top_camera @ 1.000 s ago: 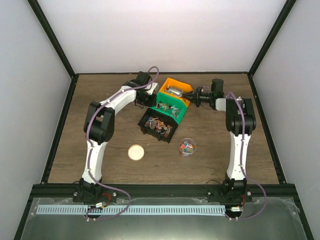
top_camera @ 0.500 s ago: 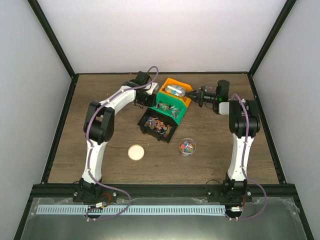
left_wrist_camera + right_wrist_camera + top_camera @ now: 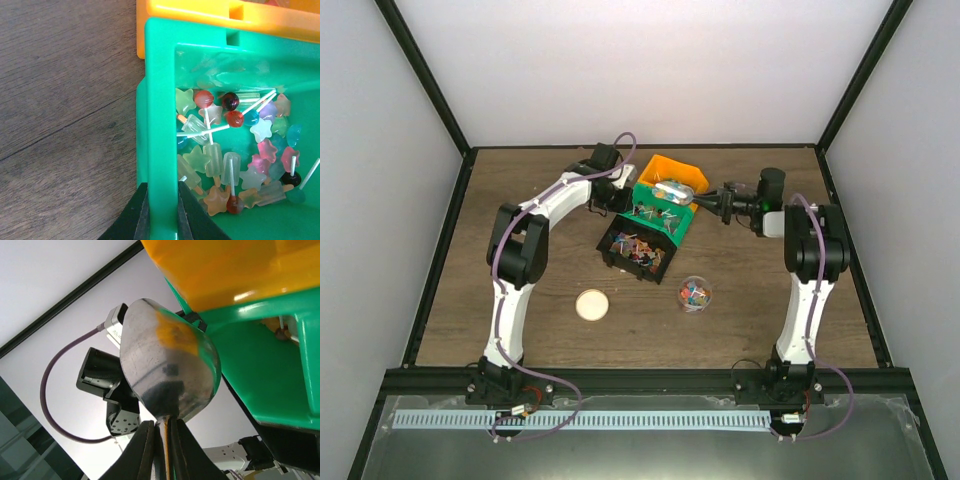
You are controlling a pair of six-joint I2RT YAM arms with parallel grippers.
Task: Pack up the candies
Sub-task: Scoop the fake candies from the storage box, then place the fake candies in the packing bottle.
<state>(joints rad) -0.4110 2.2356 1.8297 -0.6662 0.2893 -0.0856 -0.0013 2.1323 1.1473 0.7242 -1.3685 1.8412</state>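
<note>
Candies [image 3: 225, 150] lie in the green bin [image 3: 672, 224], and more fill the black bin [image 3: 634, 249] and a small clear cup [image 3: 695, 294]. My left gripper [image 3: 161, 212] is shut on the green bin's left wall [image 3: 161, 125]; it also shows in the top view [image 3: 620, 196]. My right gripper [image 3: 162, 440] is shut on the handle of the silver scoop [image 3: 167, 365]. It holds the scoop [image 3: 672, 190] in the air over the edge between the green bin [image 3: 260, 365] and the orange bin [image 3: 682, 170]. The scoop holds candies.
The orange bin [image 3: 200, 15] touches the green bin's far side [image 3: 225, 270]. A round beige lid [image 3: 591, 304] lies on the wooden table [image 3: 520, 290] at the near left. The clear cup stands just in front of the black bin. Black frame rails edge the table.
My right arm has drawn back to the right and lifted the scoop out of the orange bin toward the green bin. The left gripper has kept its hold.
</note>
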